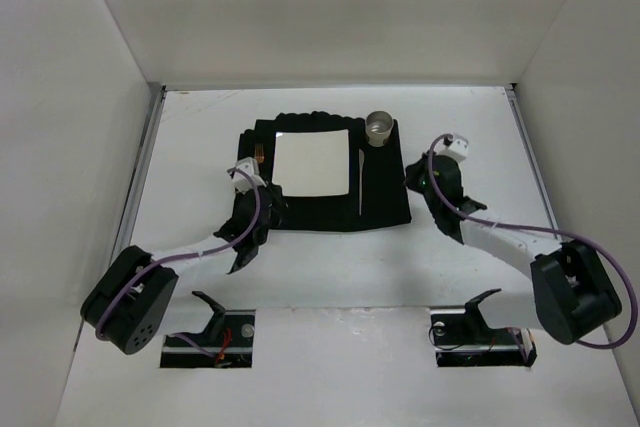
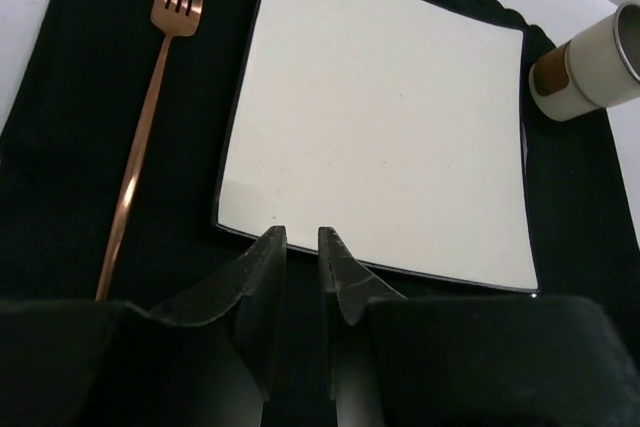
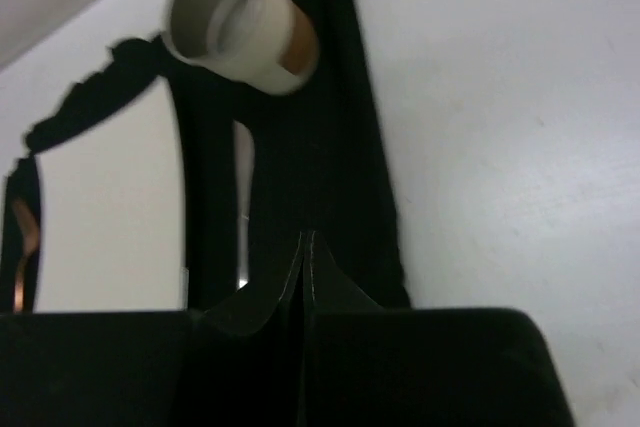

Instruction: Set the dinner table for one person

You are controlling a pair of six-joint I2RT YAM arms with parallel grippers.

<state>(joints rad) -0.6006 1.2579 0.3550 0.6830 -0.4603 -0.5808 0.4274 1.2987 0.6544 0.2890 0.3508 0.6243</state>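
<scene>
**Overhead and wrist views.** The white worktop (image 1: 330, 277) lies beneath both arms and carries a black mat (image 1: 385, 205) near its middle. On the mat we see 1 square white plate (image 1: 312, 160), a copper fork (image 2: 140, 147) to its left, a slim silver utensil (image 1: 360, 182) to its right, and a cup (image 1: 379, 128) at the far right corner. The left pincer (image 2: 302, 239), narrowly parted and empty, hovers by the plate's near edge. The right pincer (image 3: 305, 242), closed on nothing, hangs over the mat's right side.
</scene>
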